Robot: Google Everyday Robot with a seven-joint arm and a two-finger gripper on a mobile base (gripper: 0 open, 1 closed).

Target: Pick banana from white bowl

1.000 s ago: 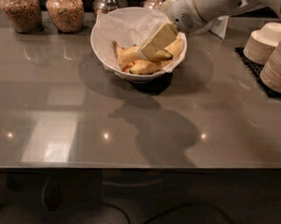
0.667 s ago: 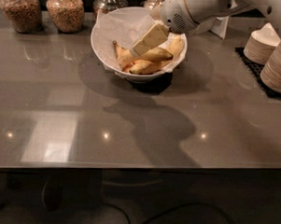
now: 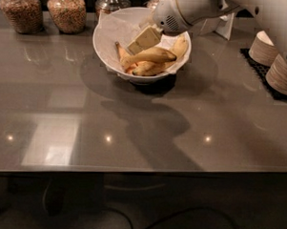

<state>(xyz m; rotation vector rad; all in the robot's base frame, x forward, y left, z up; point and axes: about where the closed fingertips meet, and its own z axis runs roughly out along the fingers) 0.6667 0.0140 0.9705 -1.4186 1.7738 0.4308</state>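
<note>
The white bowl (image 3: pixel 109 33), lined with crinkled white paper, stands at the back middle of the grey table. Several bananas lie in it. The largest one, the banana (image 3: pixel 150 56), lies across the top of the pile, its dark tip pointing right. Thinner orange-yellow bananas (image 3: pixel 150 68) lie under and behind it. My gripper (image 3: pixel 142 42) reaches down from the upper right into the bowl, just above and behind the left half of the banana. Whether it touches the banana is unclear.
Glass jars of grain (image 3: pixel 21 8) (image 3: pixel 67 9) stand at the back left, and more jars (image 3: pixel 112 0) behind the bowl. Stacks of beige bowls (image 3: pixel 279 70) sit on a black mat at the right. A white card stand (image 3: pixel 223 27) is behind the arm.
My gripper has moved left across the bowl, from over its right side to over its middle. The large banana now shows more fully in front of it.
</note>
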